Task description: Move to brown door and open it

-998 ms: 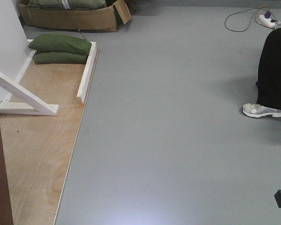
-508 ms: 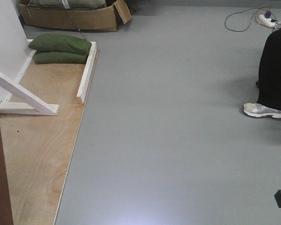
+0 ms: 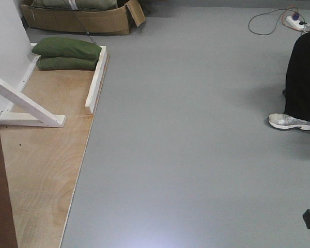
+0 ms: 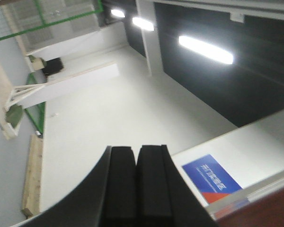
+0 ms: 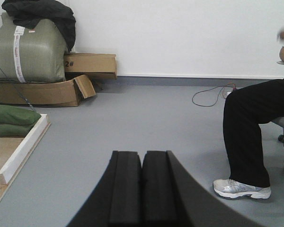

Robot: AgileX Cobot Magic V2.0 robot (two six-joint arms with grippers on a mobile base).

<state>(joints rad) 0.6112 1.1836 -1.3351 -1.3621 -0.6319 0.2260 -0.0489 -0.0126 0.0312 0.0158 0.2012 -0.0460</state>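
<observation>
A strip of the brown door point(image 3: 1, 196) shows at the lower left edge of the front view, standing on the plywood floor panel point(image 3: 41, 150). A brown edge point(image 4: 270, 210) also shows at the lower right of the left wrist view, under a white panel with a blue sign. My left gripper point(image 4: 136, 149) is shut and empty, pointing up at walls and ceiling lights. My right gripper point(image 5: 142, 154) is shut and empty, held over the grey floor. No door handle is in view.
A white wooden brace point(image 3: 28, 106) and white rail point(image 3: 96, 77) stand on the plywood, with green bags point(image 3: 67, 53) behind. A cardboard box point(image 3: 77, 19) is at the back. A seated person's leg and shoe point(image 3: 293, 121) are at the right, cables point(image 3: 271, 19) behind.
The door has moved slightly: the brown door strip at the lower left is a little wider. Both grippers stay shut.
</observation>
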